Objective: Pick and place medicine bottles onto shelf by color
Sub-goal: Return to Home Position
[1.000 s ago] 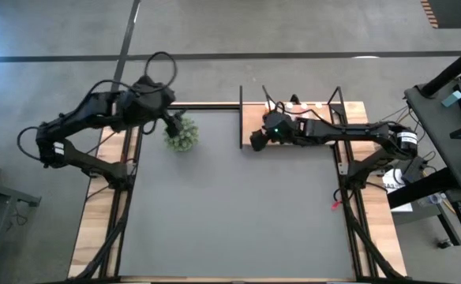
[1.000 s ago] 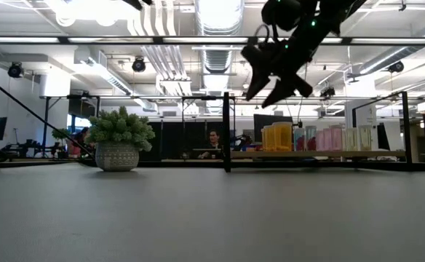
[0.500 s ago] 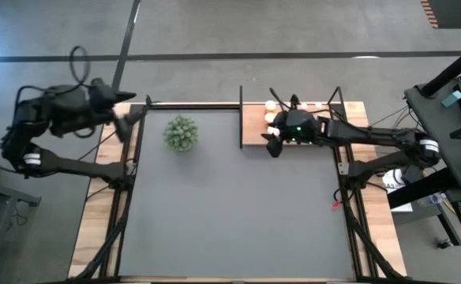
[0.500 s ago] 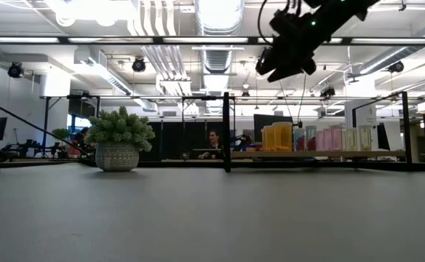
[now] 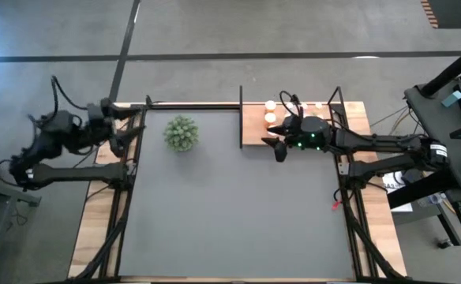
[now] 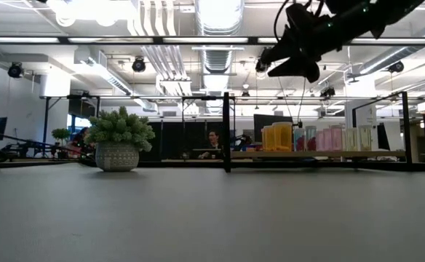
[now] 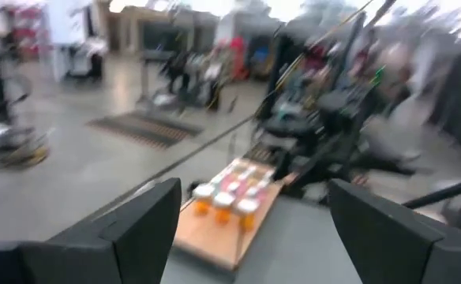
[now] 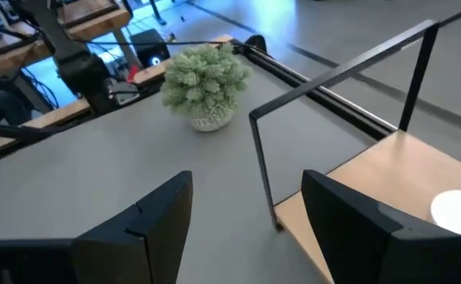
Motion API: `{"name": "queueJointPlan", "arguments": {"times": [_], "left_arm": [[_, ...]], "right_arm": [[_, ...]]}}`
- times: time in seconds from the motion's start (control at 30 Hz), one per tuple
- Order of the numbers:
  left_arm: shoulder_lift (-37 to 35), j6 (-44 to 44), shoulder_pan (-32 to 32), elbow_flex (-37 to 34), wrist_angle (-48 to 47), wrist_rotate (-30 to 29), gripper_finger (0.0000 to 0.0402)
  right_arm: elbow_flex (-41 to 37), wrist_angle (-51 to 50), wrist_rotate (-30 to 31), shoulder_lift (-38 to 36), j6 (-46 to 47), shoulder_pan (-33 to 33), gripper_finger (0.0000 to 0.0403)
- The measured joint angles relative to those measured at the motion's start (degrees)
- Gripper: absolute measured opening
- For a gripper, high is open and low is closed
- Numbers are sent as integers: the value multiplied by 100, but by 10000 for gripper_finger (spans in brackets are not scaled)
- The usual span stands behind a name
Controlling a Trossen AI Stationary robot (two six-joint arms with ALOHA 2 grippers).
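The shelf (image 5: 256, 130), a light wooden board in black rods, lies at the table's far right. Medicine bottles stand on it: white caps (image 5: 270, 117) from above; orange (image 6: 278, 137), pink (image 6: 326, 138) and yellow-green (image 6: 362, 137) ones in the low view. My right gripper (image 5: 278, 148) hovers open above the shelf's near left corner, high over the table (image 6: 269, 64), nothing between its fingers (image 8: 238, 229). My left gripper (image 5: 126, 131) is open at the table's far left edge, pointing level toward the shelf (image 7: 215, 233), and holds nothing.
A fuzzy green plant ball in a pot (image 5: 181, 132) stands at the far left of the dark grey tabletop (image 5: 230, 213). Black frame rods (image 8: 258, 158) rise at the shelf's corners. A dark stand (image 5: 451, 118) is off the table's right side.
My left gripper has drawn back from the plant toward the table's left edge and now points level. My right gripper has pulled a little toward the table's right edge, risen slightly and tipped up nearer to level. Both stay open.
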Motion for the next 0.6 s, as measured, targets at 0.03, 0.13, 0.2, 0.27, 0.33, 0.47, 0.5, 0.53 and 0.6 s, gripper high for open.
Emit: {"name": "queueJointPlan", "arguments": {"times": [0.03, 0.13, 0.2, 0.27, 0.33, 0.47, 0.5, 0.53, 0.6], "left_arm": [[-132, 16, 0, -310, 362, 131, 302], [-451, 18, 0, -1179, 1297, 405, 302], [-615, 9, 0, -1718, 1856, 418, 302], [-766, -11, 0, -2193, 2333, 416, 302], [-880, -18, 0, -2607, 2788, 418, 302], [-1061, -28, 0, -3230, 3465, 418, 302], [-1104, -27, 0, -3371, 3569, 416, 302], [-1141, -26, 1, -3513, 3638, 413, 302], [-1202, -74, 2, -3807, 3693, 412, 302]], "right_arm": [[-76, 111, -10, -10, -2, 0, 228], [-331, 461, -21, -13, -3, 0, 228], [-542, 751, -66, -13, 1, 0, 228], [-791, 1156, -233, -13, 98, -2, 228], [-1059, 1584, -313, -13, 231, 0, 228], [-1515, 2249, -316, -13, 508, 0, 228], [-1602, 2363, -314, -13, 554, 0, 228], [-1682, 2466, -315, -13, 595, 0, 228], [-1818, 2581, -316, -15, 661, 0, 228]]}}
